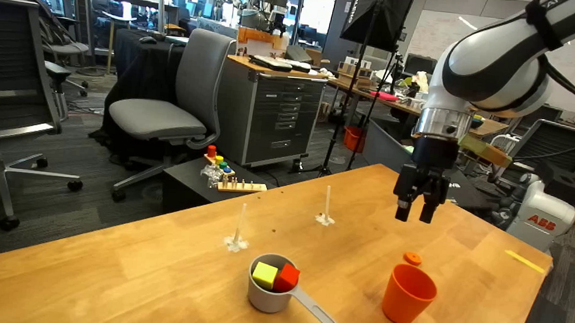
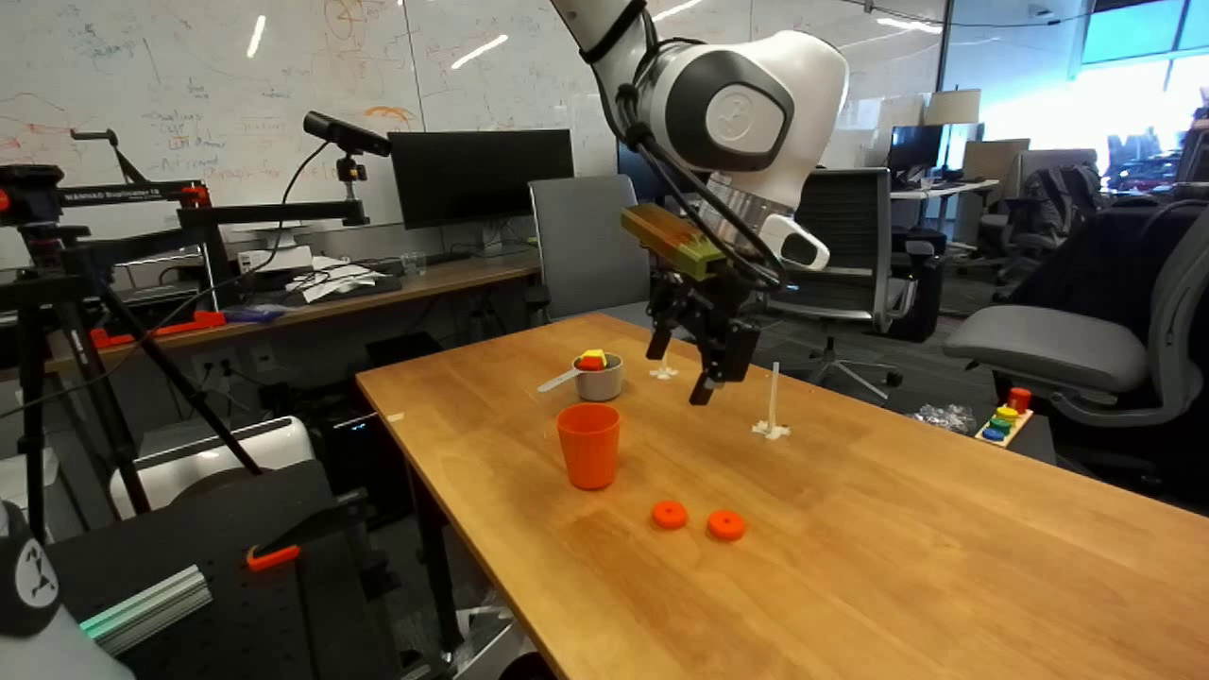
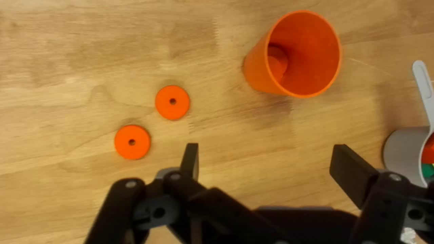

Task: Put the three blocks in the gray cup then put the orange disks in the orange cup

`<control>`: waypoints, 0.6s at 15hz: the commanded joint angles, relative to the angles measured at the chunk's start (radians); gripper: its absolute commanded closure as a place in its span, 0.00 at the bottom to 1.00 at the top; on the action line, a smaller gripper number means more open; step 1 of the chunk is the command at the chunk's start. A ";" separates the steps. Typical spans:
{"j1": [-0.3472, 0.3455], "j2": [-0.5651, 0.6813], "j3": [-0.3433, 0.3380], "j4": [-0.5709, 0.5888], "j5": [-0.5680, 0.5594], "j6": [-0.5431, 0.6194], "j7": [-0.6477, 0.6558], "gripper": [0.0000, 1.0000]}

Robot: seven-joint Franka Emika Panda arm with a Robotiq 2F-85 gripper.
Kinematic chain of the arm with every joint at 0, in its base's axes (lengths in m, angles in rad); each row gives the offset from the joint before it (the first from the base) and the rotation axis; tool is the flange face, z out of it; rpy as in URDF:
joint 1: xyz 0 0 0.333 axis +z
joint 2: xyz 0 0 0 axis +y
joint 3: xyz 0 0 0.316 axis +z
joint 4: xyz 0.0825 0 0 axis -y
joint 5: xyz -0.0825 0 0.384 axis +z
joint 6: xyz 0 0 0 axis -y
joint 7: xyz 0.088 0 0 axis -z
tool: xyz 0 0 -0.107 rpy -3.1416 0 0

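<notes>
Nearest in the wrist view, the gripper (image 3: 268, 162) is standing spread wide, holding nothing; two orange disks (image 3: 165, 102) are lying flat near the orange cup (image 3: 308, 57), and the red block (image 3: 429, 149) and green block (image 3: 428, 170) are sitting in the gray cup (image 3: 403, 152). Fetching a disk is probably coming next: centring over one, sparing its neighbour and pinching low on its rim should be helping. In an exterior view, the arm (image 1: 487, 80) is pointing the gripper straight down, and the yellow-green block (image 1: 264, 275) is resting in the gray cup. In an exterior view, the arm is arching over the table (image 2: 897, 548).
</notes>
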State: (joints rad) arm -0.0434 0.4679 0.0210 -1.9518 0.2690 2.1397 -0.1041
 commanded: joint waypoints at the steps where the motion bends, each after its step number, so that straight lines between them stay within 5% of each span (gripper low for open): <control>1: -0.006 0.033 -0.036 0.068 -0.053 -0.033 0.072 0.00; 9: -0.010 0.068 -0.034 0.047 -0.040 0.057 0.075 0.00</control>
State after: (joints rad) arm -0.0486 0.5024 -0.0166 -1.9137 0.2358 2.1534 -0.0545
